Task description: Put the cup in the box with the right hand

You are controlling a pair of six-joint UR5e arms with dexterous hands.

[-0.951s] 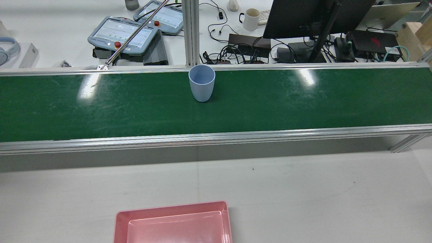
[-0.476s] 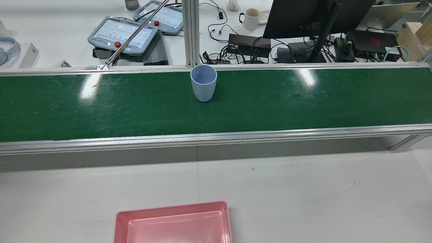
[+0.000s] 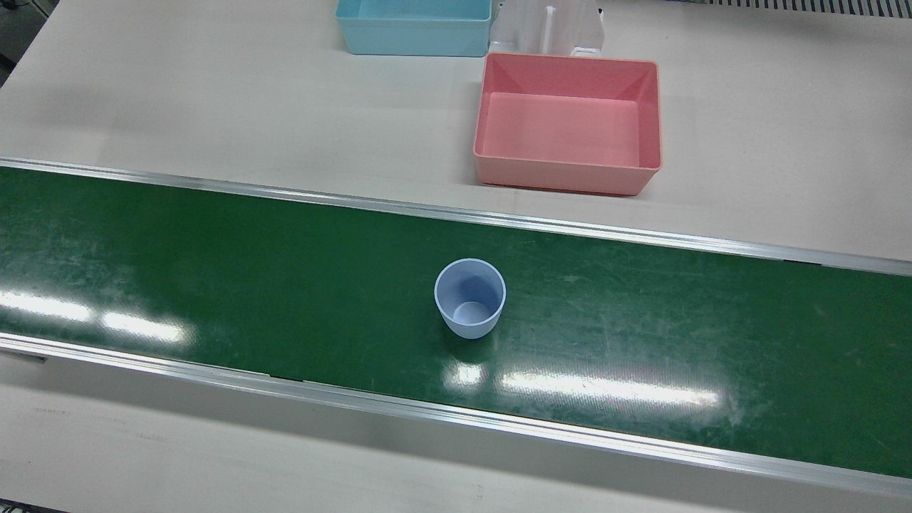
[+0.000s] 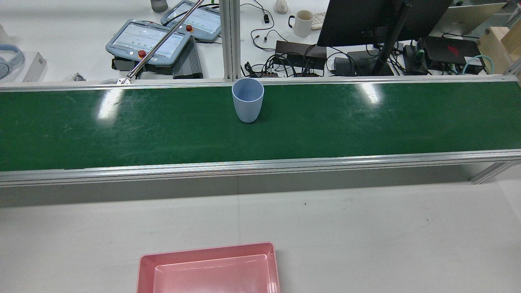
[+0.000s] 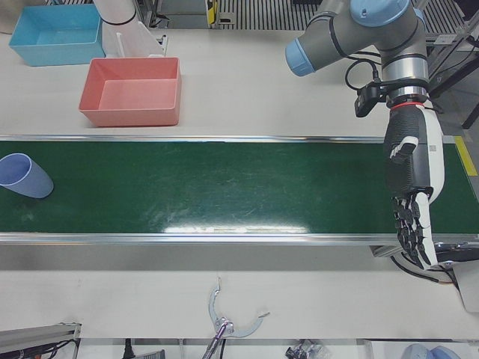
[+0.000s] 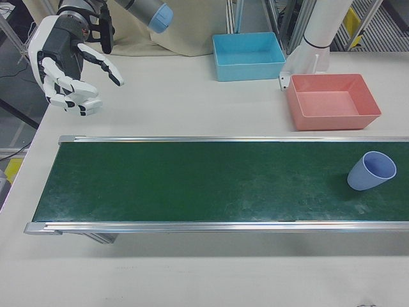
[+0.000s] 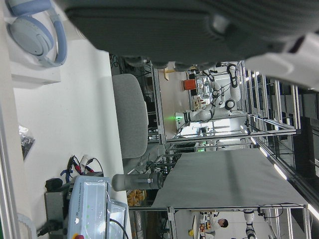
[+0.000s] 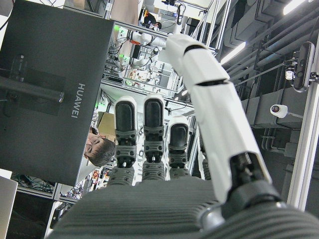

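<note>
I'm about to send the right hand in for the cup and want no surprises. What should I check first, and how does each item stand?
1. Cup upright on the green belt, mouth up: ok.
2. Cup empty: ok.
3. Right hand open, holding nothing: ok.
4. Right hand near the cup: not ok; it hovers off the belt's far end, in the right-front view.
5. Pink box empty and unobstructed: ok.
6. Left hand away from the cup, at the opposite end of the belt: ok.
7. Belt stopped: cannot tell.
</note>
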